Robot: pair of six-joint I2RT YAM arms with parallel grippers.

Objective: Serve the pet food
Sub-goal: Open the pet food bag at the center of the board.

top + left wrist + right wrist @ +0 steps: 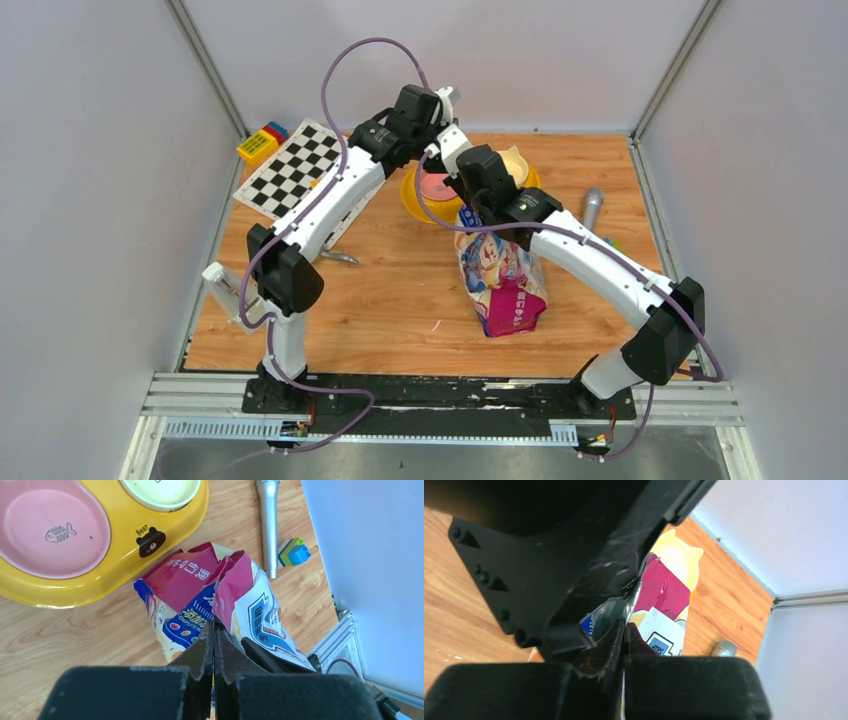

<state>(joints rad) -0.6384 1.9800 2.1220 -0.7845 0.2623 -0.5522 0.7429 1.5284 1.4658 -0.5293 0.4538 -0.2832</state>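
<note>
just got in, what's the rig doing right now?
Both arms are on the pet food bag, which sits beside the yellow feeder. The left pincer and the right pincer are each shut on the bag's crumpled top edge. The pink bowl looks empty, so nothing seems to have been served yet.

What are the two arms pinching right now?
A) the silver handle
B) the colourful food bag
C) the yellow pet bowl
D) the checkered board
B: the left tool and the right tool are both shut on the bag at its crumpled top edge.
</note>
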